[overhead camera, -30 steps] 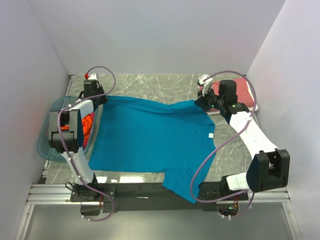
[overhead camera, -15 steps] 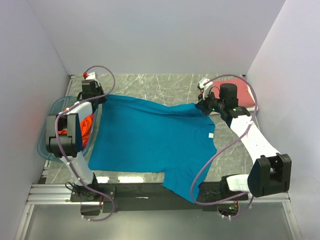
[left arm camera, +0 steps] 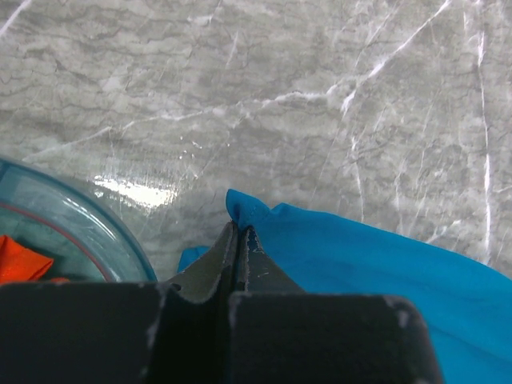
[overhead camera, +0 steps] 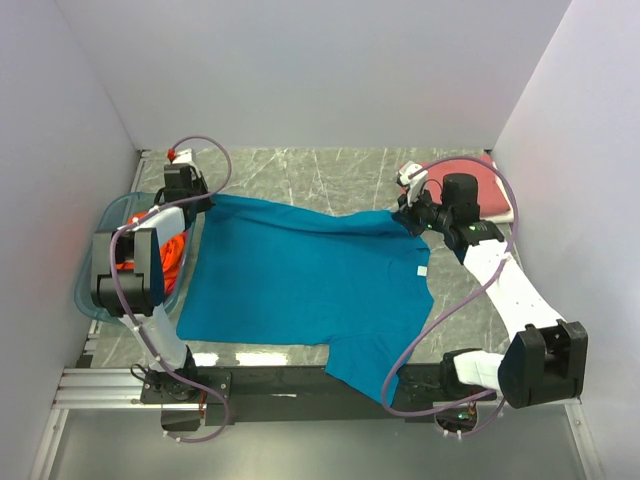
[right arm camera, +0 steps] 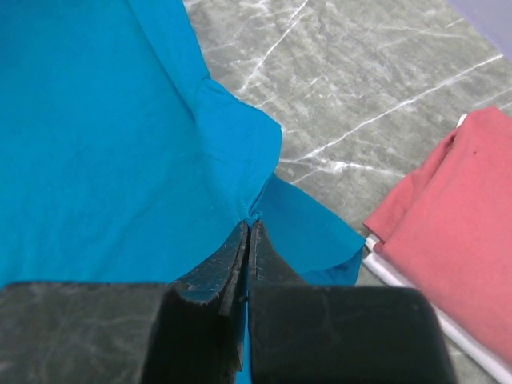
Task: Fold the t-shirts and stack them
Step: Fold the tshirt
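Both arms have held the far edge of the teal blue short-sleeved cloth t-shirt (overhead camera: 300,280) about where it was a second ago, and the right elbow has swung out toward 4 o'clock. Seen from above, the grey marbled bench (overhead camera: 330,170) carries that shirt spread across its centre, with one sleeve hanging over the near edge at 6 o'clock. A translucent blue plastic tub (overhead camera: 88,300) sits at 9 o'clock, just beside the shirt's left side. A dusty red folded t-shirt (overhead camera: 490,185) lies at 2 o'clock, near the teal one. A bright orange crumpled t-shirt (overhead camera: 178,255) rests inside the tub. The left end effector (left arm camera: 240,234), at 10 o'clock, is pressed together on a far corner of the teal cloth. The right end effector (right arm camera: 248,228), at 1 o'clock, pinches the opposite far corner. The step in hand appears to be pulling the shirt flat before its first fold. Next, the left end effector would likely need to open and let go of its corner without bunching the cloth.
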You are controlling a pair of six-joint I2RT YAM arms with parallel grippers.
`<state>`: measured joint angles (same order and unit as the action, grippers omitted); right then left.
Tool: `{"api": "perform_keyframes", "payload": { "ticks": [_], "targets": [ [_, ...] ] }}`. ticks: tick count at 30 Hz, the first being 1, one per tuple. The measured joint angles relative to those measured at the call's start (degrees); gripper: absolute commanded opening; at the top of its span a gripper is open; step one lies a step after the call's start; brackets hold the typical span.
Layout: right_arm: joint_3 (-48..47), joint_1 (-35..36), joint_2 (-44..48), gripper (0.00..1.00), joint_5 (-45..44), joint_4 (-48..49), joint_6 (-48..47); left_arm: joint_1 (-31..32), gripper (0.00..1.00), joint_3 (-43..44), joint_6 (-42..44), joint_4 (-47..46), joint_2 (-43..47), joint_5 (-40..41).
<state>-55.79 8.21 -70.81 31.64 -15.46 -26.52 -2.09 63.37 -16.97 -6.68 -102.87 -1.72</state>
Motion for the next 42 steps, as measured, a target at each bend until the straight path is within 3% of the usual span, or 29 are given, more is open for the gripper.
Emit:
{"api": "perform_keyframes", "payload": {
  "ticks": [42],
  "targets": [
    [5.73, 0.0, 2.21, 0.0, 2.8, -3.43, -6.49, -0.09, 0.0, -5.81, 2.8, -0.94, 2.71, -1.92]
  ]
}}
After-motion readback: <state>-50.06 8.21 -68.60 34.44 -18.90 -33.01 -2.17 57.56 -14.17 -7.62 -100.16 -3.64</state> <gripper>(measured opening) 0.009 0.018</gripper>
